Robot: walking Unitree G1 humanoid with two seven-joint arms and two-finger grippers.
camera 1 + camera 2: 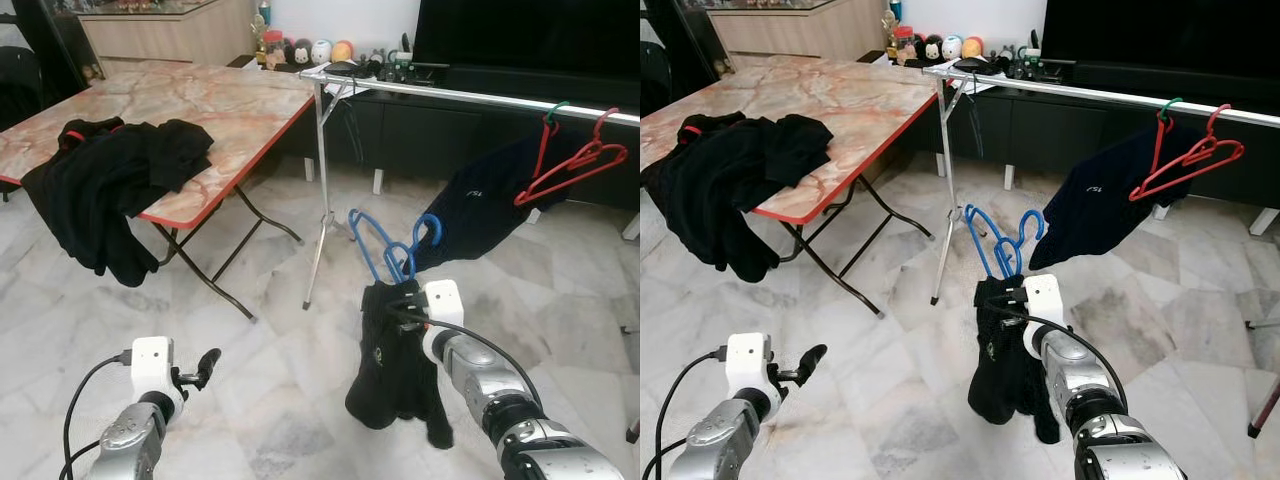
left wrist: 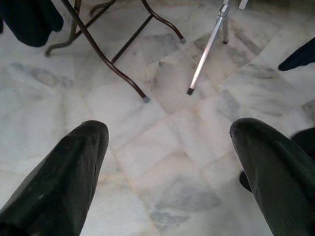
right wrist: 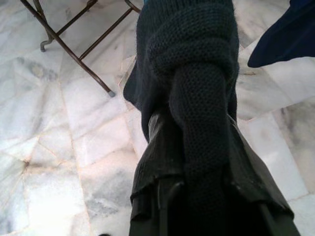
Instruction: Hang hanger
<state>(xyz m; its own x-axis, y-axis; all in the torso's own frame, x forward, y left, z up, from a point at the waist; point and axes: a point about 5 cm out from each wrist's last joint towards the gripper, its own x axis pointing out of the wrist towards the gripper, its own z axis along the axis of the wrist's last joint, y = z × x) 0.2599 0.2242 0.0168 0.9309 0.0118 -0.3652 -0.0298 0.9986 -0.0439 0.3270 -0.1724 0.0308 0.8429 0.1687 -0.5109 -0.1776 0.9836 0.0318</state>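
I see a folding table (image 1: 215, 105) with a marbled pinkish top and a red edge standing on my left, on crossed dark metal legs (image 1: 205, 270). A heap of black clothing (image 1: 105, 185) lies on its near corner and droops over the edge. The floor (image 1: 260, 400) is pale grey-veined marble tile. Behind the table, along the far wall, there is a low dark cabinet (image 1: 440, 125) with a big black television (image 1: 530, 35) on it. A row of small round figurines (image 1: 310, 50) sits at the cabinet's left end. A light wooden sideboard (image 1: 170, 35) stands in the far left corner.
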